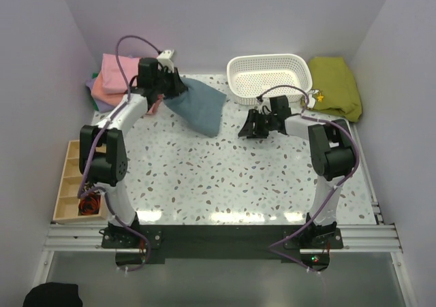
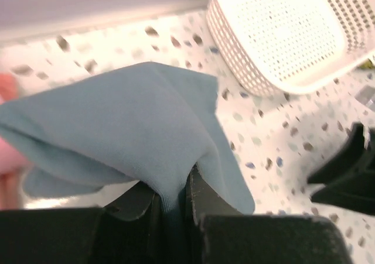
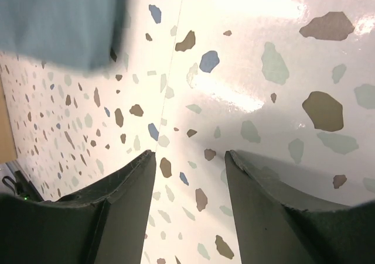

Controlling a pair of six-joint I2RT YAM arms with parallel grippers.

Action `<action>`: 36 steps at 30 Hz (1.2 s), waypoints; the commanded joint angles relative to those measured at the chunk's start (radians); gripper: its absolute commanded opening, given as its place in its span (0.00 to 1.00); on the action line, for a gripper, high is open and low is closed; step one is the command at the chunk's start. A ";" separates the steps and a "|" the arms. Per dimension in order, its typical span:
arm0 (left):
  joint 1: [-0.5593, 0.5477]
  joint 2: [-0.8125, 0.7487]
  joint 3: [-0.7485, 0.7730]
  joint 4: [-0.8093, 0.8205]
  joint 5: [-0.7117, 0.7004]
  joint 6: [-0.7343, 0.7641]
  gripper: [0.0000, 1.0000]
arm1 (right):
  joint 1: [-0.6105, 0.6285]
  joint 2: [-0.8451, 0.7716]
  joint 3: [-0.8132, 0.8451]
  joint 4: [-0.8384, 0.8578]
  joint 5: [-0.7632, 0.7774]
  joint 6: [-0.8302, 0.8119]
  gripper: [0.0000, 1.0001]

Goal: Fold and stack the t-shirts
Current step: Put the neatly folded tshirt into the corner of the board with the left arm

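Observation:
A dusty blue-grey t-shirt [image 1: 199, 105] hangs in the air over the back left of the speckled table [image 1: 238, 178]. My left gripper [image 1: 172, 88] is shut on an edge of this shirt [image 2: 135, 117], with a ribbed fold pinched between its fingers [image 2: 202, 196]. More t-shirts, pink and lavender, sit piled [image 1: 112, 82] in the far left corner. My right gripper [image 1: 249, 125] hovers open over bare table [image 3: 252, 76] in the middle back, nothing between its fingers [image 3: 132, 188]. A corner of the blue-grey shirt [image 3: 58, 18] shows at the top left of the right wrist view.
A white perforated basket [image 1: 268, 77] stands at the back right, also in the left wrist view [image 2: 281, 36]. An olive-green cloth [image 1: 335, 87] lies beside it. A wooden compartment tray [image 1: 75, 184] sits off the table's left edge.

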 commanded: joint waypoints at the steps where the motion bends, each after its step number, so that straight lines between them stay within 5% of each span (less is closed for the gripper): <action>1: 0.028 0.134 0.347 -0.250 -0.111 0.168 0.00 | 0.015 -0.011 -0.017 -0.091 0.034 -0.009 0.56; 7: 0.136 0.406 0.854 -0.476 -0.125 0.236 0.00 | 0.018 0.006 -0.008 -0.097 0.037 -0.015 0.56; 10: 0.233 0.488 0.969 -0.484 -0.050 0.236 0.00 | 0.017 0.022 -0.007 -0.093 0.034 -0.015 0.56; 25: 0.453 0.490 1.080 -0.387 0.092 0.325 0.00 | 0.049 0.142 0.059 -0.083 0.004 0.003 0.56; 36: 0.537 0.500 0.957 -0.346 -0.077 0.295 0.00 | 0.081 0.156 0.064 -0.091 -0.001 -0.005 0.56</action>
